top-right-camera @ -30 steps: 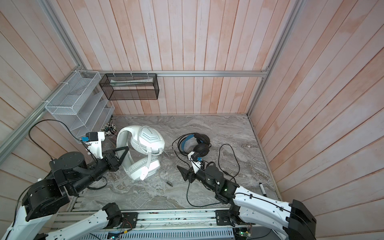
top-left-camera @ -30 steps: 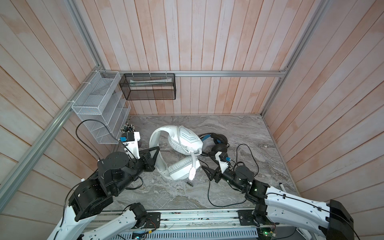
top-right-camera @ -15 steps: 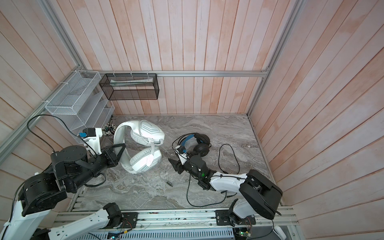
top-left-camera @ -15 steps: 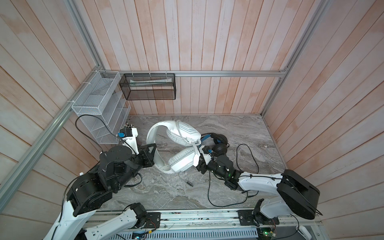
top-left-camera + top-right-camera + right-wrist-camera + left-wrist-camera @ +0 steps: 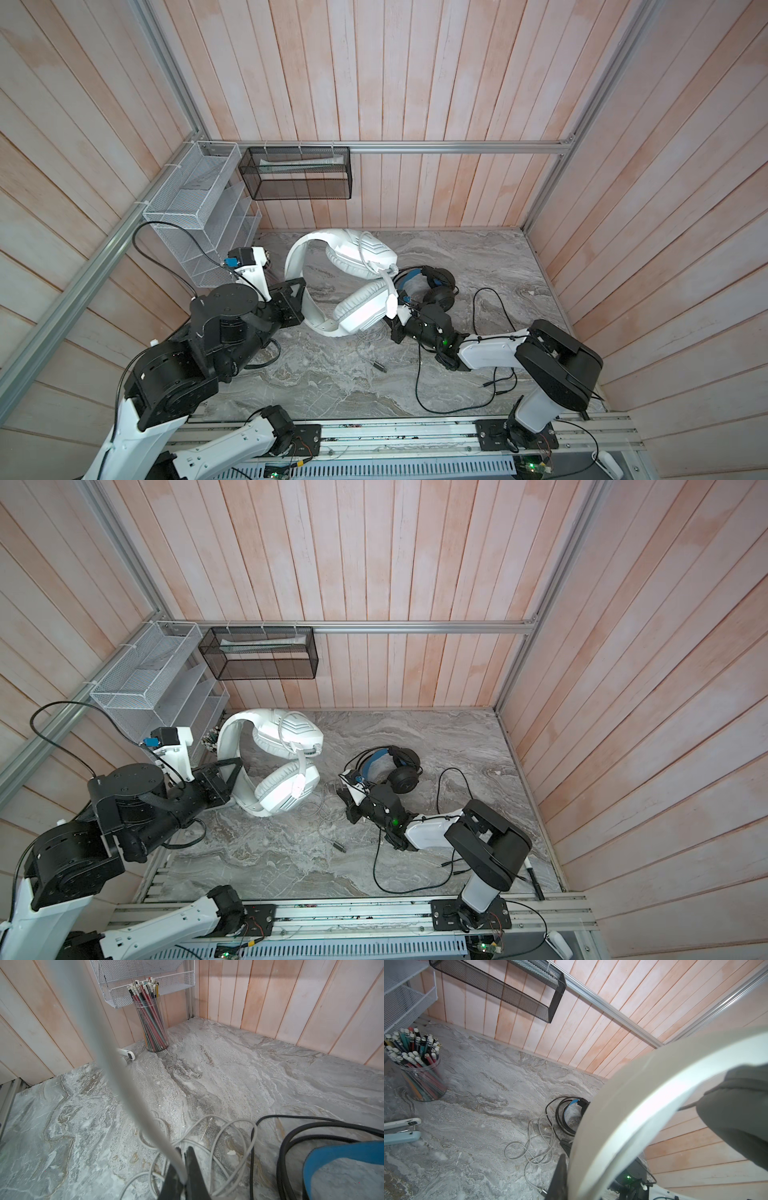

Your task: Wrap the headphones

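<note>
Around the cell: walls [image 5: 415,83] of pale pinkish wood slats, vertical boards, alu rails at the corners. Below them the tabletop [image 5: 332,386] is a grey marble-look slab, matte, w/ swirled veins.

On the left wall hangs a rack [image 5: 195,208] of white wire mesh, tiered. Next to it on the back rail is a basket [image 5: 299,178], black mesh, box-shaped.

- white headset [image 5: 357,309]: glossy plastic, wide curved band, padded oval cups. Held up left-centre, near the rack, well above the table.
- L gripper [image 5: 297,299]: clenched on the headband's left arc. The band fills the left wrist view.
- black headset [image 5: 401,779]: round cups, blue-lined band. Lies on the table just right of the white one.
- R gripper [image 5: 184,1153]: low betw. the two headsets, jaws pinched on the white cable [image 5: 123,1084]. The round grey-white cord runs up from betw. the black fingers, w/ the rest in loose loops on the slab.
- pencil cup [image 5: 153,1030]: clear cylinder, packed full, back-left corner under the rack.
- black cable [image 5: 280,1159]: thin, glossy, in wide loops front-right.
- plug [image 5: 379,368]: dark, small, on the slab, front of the white headset.
</note>
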